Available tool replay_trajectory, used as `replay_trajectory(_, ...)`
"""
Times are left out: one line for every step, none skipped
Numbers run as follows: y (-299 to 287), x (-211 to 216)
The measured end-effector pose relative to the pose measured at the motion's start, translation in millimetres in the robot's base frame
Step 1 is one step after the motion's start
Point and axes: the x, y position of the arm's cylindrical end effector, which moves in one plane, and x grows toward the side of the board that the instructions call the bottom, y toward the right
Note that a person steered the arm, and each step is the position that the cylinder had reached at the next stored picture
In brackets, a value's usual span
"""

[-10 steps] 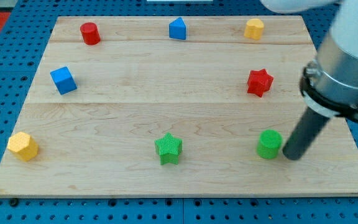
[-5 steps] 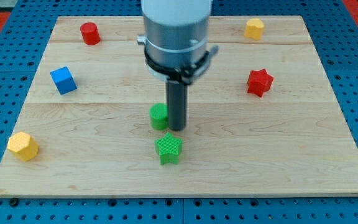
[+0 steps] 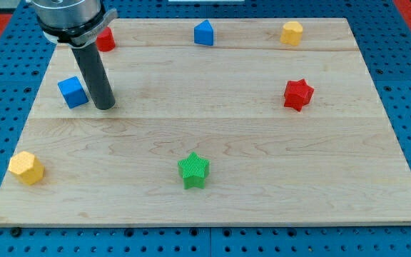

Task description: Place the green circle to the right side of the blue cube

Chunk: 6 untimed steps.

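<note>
Pale wooden board (image 3: 212,135) lying on a blue pegboard bench fills the view, with 7 small coloured blocks visible on it. Along the far edge, from left to right, sit a red cylinder (image 3: 108,40) partly hidden by the arm, a blue house-shaped block (image 3: 203,33) and a yellow heart-shaped block (image 3: 291,32). A red star (image 3: 298,94) sits at the right. A green star (image 3: 193,170) sits near the middle of the near edge, and a yellow hexagon block (image 3: 26,168) sits at the near left corner.

The blue cube (image 3: 72,92) is at the left. My tip (image 3: 104,107) rests on the board just beside the cube's right side. The arm ends in a plain dark rod with no jaws, so it grips nothing and can only push.

The green circle cannot be seen anywhere. It may be hidden behind the rod, close to the cube's right side, but that cannot be confirmed, so I cannot judge whether the task is complete.

Judging by the other blocks, the circle is probably light, stiff and quick to slide on smooth wood. Its round side could slip off the tip, so any push should go straight through its centre, from the side opposite the way it must travel
</note>
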Motion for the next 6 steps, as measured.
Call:
replay_trajectory(1.7, 0.3)
replay_trajectory(1.7, 0.3)
replay_trajectory(2.4, 0.3)
replay_trajectory(3.4, 0.3)
replay_trajectory(4.1, 1.1)
replay_trajectory(4.1, 0.9)
